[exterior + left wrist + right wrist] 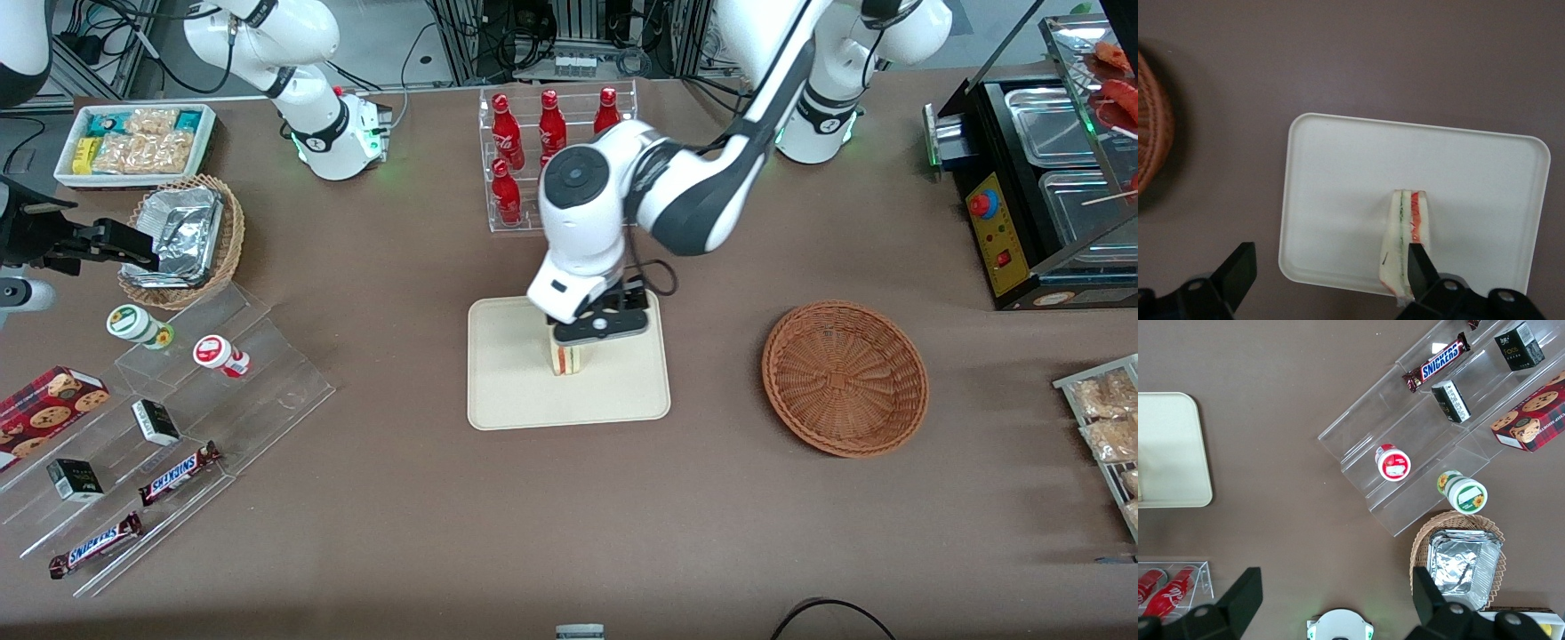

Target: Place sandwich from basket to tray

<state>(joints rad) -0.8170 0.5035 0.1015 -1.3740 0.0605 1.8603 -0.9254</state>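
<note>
Matt smooth tray [1338, 173], woven wicker basket [845, 377], soft-looking sandwich [1405, 233] bread.

Brown table [569, 516]: tray [516, 391] mid; basket [845, 378] nearby, toward working arm's end; gripper [597, 331] over tray; bottle rack [556, 156], snack steps [178, 444].

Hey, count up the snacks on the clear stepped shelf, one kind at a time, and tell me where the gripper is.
Snickers bars: 2
Small black boxes: 2
Round lidded cups: 2
Cookie box: 1
Total: 7
The gripper hangs open over the tray, both fingers well above the sandwich.
</note>
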